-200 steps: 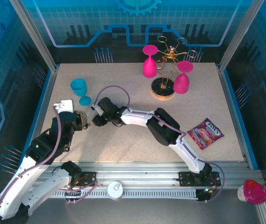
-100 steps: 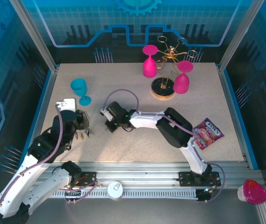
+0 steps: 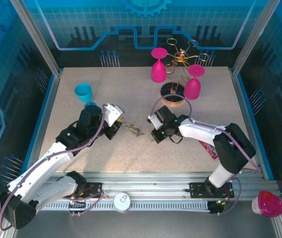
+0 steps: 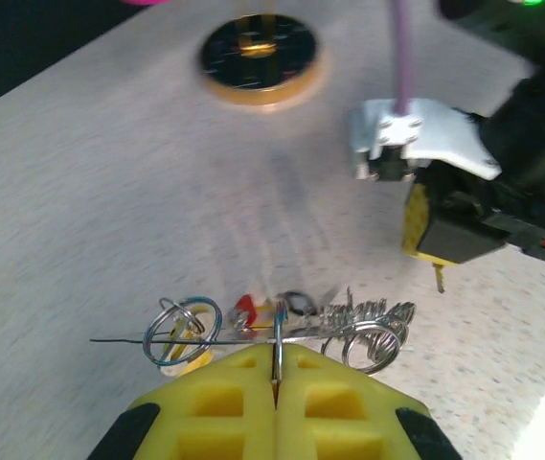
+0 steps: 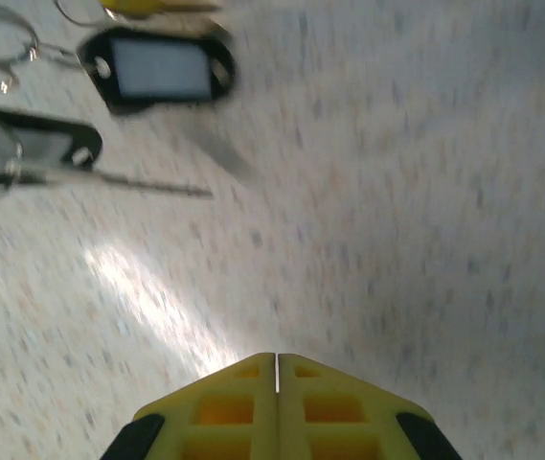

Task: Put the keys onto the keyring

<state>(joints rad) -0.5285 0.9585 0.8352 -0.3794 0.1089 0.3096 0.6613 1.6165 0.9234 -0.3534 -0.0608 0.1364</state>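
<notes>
My left gripper (image 3: pixel 117 125) is shut on a thin metal ring that I take for the keyring (image 4: pixel 279 326), seen edge-on between its yellow pads (image 4: pixel 243 383). The keys (image 4: pixel 245 309), with red, yellow and black heads and small split rings, hang on it well above the table. They show as a small cluster of keys (image 3: pixel 132 129) from above. My right gripper (image 3: pixel 155 137) hovers a hand's width to their right, jaws shut (image 5: pixel 277 362) most likely on something thin. In the left wrist view a short thin sliver (image 4: pixel 438 279) sticks down below its fingers; I cannot tell what it is.
The gold wire stand on its round wooden base (image 3: pixel 173 94) stands at the back, with pink glasses (image 3: pixel 158 67) (image 3: pixel 193 85) beside it. A blue glass (image 3: pixel 84 94) is behind my left arm. Two black tags (image 5: pixel 157 67) hang with the keys near my right gripper.
My left arm swung right to the table's middle, carrying the ring and keys. My right gripper shut, then drew back to the right, away from the left one.
</notes>
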